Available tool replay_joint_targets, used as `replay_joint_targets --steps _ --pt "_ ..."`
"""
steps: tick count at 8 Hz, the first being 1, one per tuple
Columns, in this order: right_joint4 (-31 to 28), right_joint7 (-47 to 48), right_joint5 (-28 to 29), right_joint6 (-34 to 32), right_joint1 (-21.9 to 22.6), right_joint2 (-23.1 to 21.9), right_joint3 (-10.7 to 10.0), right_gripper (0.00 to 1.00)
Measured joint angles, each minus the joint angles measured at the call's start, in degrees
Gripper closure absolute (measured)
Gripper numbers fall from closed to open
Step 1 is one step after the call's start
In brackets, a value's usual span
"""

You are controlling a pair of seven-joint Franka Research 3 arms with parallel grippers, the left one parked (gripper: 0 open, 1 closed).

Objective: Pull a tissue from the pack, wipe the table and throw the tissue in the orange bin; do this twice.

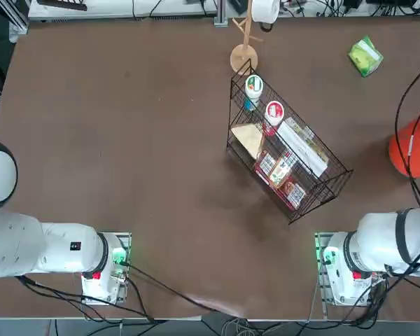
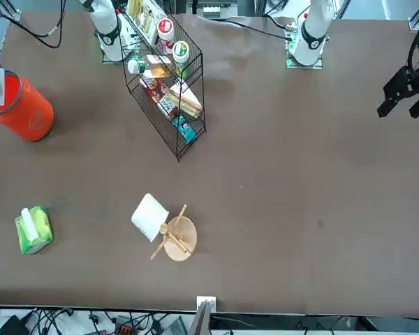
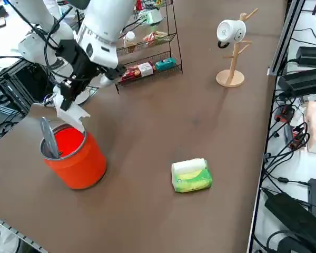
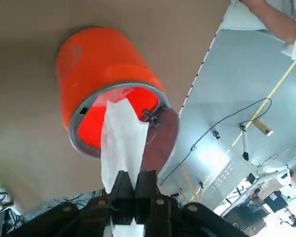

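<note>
Brown table fills the room. At its right edge the right gripper pinches a tissue above the orange bin. It looks soft, light and floppy, so one corner is enough

From my end the counter looks matt brown, and the orange bin is smooth glossy plastic with a metal-looking rim. Tissue is thin crinkly paper, the pack shiny soft plastic wrap.
</note>
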Motion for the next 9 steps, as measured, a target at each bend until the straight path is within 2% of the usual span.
replay_joint_targets --steps 3,6,7,9 --pt "-0.9 -0.1 -0.4 3.3 -2.0 3.5 0.0 0.98" --pt "-5.3 -0.1 -0.4 8.0 -3.6 4.7 0.0 0.95" --pt "-5.9 -0.1 -0.4 8.4 -3.8 4.7 0.0 0.85" --pt "-5.9 0.0 -0.4 8.5 -3.8 4.7 0.2 0.48"
